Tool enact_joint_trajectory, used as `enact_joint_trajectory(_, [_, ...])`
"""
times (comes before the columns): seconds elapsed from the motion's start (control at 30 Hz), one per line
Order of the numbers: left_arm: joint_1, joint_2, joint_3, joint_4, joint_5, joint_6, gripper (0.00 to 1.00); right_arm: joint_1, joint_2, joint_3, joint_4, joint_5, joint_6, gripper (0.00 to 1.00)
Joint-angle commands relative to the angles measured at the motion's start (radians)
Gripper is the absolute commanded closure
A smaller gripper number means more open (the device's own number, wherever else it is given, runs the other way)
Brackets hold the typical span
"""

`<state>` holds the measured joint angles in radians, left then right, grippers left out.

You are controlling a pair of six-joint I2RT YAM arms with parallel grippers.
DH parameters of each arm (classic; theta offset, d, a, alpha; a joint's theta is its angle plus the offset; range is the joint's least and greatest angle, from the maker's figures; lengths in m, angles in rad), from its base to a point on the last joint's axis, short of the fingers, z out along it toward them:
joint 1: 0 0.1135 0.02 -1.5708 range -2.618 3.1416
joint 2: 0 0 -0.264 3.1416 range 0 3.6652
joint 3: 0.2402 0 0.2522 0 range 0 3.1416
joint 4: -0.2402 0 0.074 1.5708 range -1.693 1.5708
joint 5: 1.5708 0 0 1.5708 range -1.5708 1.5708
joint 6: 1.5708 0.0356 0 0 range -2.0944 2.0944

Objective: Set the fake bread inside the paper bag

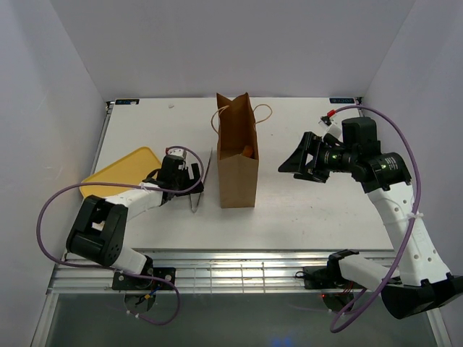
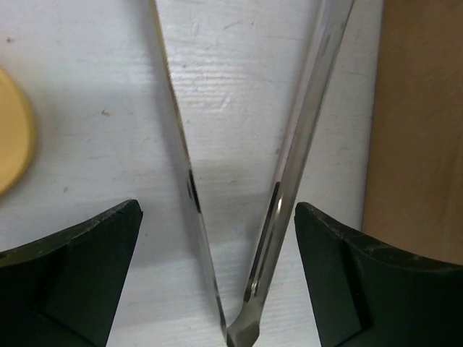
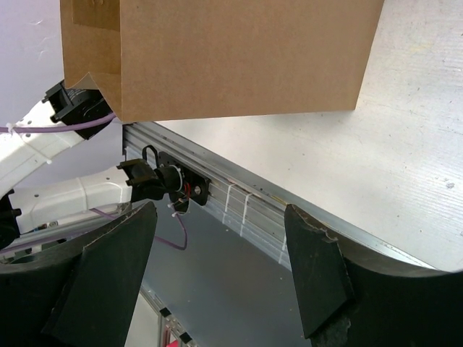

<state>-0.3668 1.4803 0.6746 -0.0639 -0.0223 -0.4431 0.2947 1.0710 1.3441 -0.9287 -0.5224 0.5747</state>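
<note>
an orange bread (image 1: 247,152) piece seems to sit inside the bag (image 1: 237,177), mid worktop (image 1: 311,206). left pincer (image 2: 217,208) is spread around the tongs (image 2: 289,159) just left of the bag; right pincer (image 3: 218,213) is spread, empty. a careless sweep could tip the light bag.

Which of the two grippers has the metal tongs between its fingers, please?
The left gripper: the metal tongs lie between its open fingers, beside the paper bag. The right gripper is open around nothing.
</note>
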Motion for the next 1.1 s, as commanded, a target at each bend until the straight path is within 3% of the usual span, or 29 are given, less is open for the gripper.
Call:
enact_joint_trajectory(0.0, [0.002, -0.061, 0.020, -0.109, -0.037, -0.008, 0.02, -0.005, -0.016, -0.008, 0.040, 0.007, -0.004, 0.23])
enact_joint_trajectory(0.17, [0.003, -0.153, 0.045, -0.184, -0.059, -0.043, 0.02, -0.005, -0.019, -0.042, 0.041, 0.028, -0.004, 0.21])
enact_joint_trajectory(0.3, [0.005, -0.232, 0.063, -0.243, -0.056, -0.086, 0.02, -0.005, -0.029, -0.072, 0.041, 0.065, -0.012, 0.02])
enact_joint_trajectory(0.37, [0.009, -0.265, 0.068, -0.267, -0.038, -0.111, 0.02, -0.005, -0.034, -0.085, 0.041, 0.081, -0.021, 0.10])
enact_joint_trajectory(0.73, [0.031, -0.462, 0.071, -0.275, 0.197, -0.357, 0.02, -0.005, -0.028, -0.255, 0.076, 0.208, -0.056, 0.10])
enact_joint_trajectory(0.87, [0.032, -0.541, 0.031, -0.228, 0.237, -0.430, 0.02, -0.005, -0.071, -0.368, 0.194, 0.320, -0.042, 0.10])
enact_joint_trajectory(1.07, [0.035, -0.684, -0.073, -0.104, 0.246, -0.514, 0.02, -0.005, -0.258, -0.643, 0.557, 0.320, -0.029, 0.10])
